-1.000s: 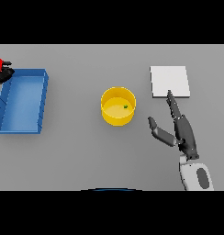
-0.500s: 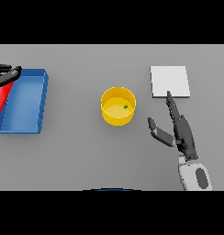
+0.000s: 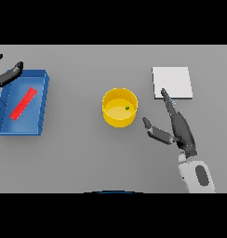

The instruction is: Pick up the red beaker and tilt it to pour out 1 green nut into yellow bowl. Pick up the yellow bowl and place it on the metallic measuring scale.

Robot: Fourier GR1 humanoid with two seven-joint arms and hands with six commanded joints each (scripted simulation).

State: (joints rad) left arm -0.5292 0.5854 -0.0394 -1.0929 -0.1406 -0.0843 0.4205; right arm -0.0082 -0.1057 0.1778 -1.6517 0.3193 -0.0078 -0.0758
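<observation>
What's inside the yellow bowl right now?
One small green nut lies on the floor of the yellow bowl, towards its right side. The rest of the floor looks bare; the near wall hides a strip of it.

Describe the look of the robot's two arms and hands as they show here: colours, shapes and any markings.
The right hand is dark grey to black, with long slim fingers and a separate thumb. Behind it sits a white forearm, rounded and blocky, bearing a grey oval inset. Of the left hand only dark fingers show at the picture's left edge; its arm is out of view. No cables or lettering show.
</observation>
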